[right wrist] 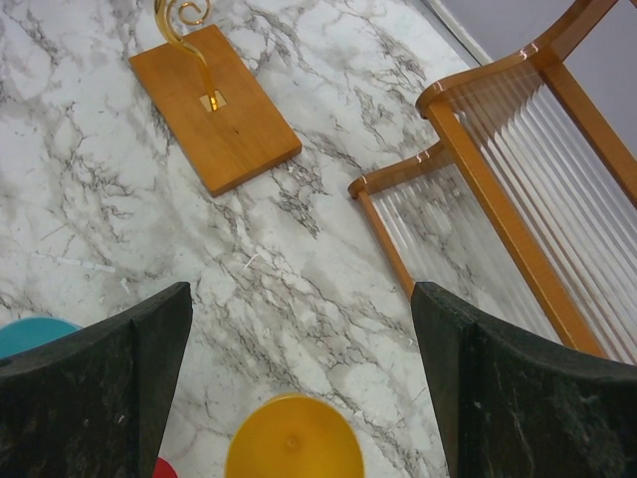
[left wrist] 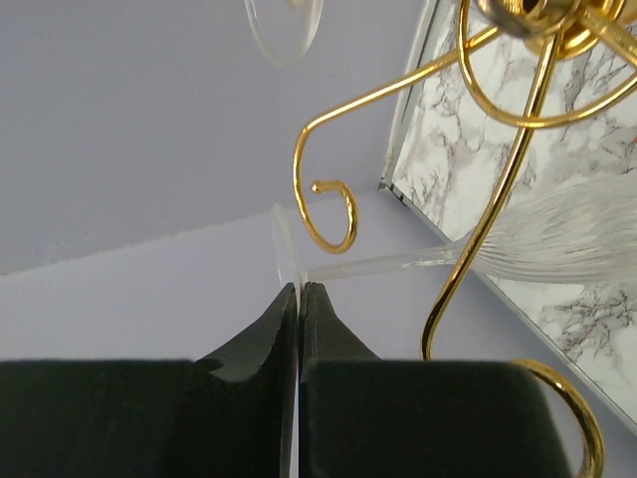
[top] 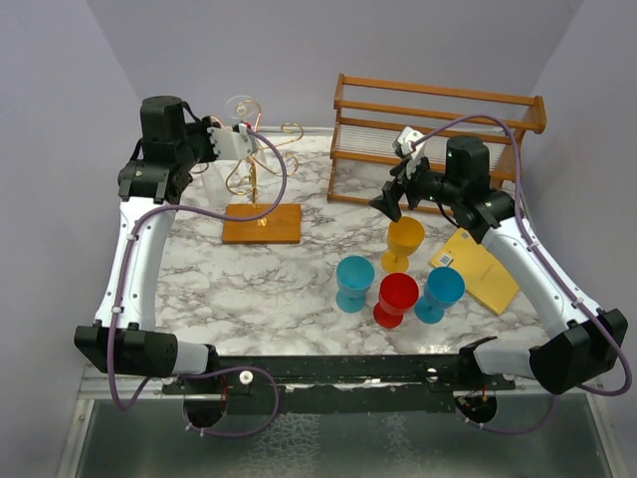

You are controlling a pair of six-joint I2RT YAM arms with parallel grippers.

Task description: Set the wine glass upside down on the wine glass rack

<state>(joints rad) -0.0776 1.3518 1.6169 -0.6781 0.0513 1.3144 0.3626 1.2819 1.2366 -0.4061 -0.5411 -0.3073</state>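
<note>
Far left, my left hand (left wrist: 299, 291) pinches the wine glass (left wrist: 567, 239) by its foot, freeing the stem for the wine glass rack (top: 261, 223); right hand (right wrist: 299, 299) gapes empty.

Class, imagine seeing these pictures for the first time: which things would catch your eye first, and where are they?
The thin gold wire rack with curled arms, on an orange-brown wooden base, stands far left, where the left gripper pinches the foot of a clear wine glass. Right of centre, a yellow goblet, a red goblet and two blue goblets cluster by the open right gripper.
</note>
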